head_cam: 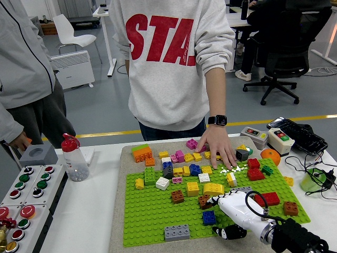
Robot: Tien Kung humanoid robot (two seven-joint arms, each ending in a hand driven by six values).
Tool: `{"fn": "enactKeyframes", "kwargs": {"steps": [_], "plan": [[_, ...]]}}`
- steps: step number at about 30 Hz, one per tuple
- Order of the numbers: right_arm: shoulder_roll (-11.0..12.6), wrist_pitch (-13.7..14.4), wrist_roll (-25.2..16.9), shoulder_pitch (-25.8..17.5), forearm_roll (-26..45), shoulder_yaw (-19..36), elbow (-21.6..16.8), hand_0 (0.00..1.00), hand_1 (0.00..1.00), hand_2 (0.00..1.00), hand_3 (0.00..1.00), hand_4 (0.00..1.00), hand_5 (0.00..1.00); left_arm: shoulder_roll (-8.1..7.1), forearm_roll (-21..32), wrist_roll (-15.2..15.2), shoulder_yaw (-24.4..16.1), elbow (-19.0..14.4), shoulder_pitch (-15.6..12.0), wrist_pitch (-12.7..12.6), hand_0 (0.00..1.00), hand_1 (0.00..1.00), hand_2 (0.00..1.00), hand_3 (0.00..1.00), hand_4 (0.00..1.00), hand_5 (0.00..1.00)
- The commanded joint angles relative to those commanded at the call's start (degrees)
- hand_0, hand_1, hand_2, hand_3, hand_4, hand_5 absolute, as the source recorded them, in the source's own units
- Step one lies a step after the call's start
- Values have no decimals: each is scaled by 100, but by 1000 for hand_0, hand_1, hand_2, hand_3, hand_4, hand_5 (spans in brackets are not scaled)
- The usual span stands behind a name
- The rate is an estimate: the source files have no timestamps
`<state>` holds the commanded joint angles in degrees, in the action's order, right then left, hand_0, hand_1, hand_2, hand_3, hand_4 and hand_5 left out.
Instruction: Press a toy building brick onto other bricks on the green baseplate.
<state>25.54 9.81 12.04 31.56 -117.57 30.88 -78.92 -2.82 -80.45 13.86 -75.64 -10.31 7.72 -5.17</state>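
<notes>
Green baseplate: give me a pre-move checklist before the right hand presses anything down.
1. Right hand holding a brick: not ok, none visible in its grasp.
2. Small blue brick seated on the green studded baseplate: cannot tell.
3. Person's hand clear of the work area: not ok, it rests on bricks at the far edge.
4. Yellow brick reachable: ok, just beyond the fingers.
5. Left hand: not in view.

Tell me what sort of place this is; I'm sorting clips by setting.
Probably a robotics lab in an office: button control boxes on the white table, office chairs behind, yellow floor tape.
</notes>
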Motion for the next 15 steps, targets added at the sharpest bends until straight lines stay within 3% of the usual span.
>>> {"fn": "enactKeyframes", "kwargs": {"steps": [15], "plan": [[-124,138,-40,23,128,-39,142,644,640,632,689,685,308,16,-28,10,-13,0,-40,3,659,685,681,579,291,998]]}}
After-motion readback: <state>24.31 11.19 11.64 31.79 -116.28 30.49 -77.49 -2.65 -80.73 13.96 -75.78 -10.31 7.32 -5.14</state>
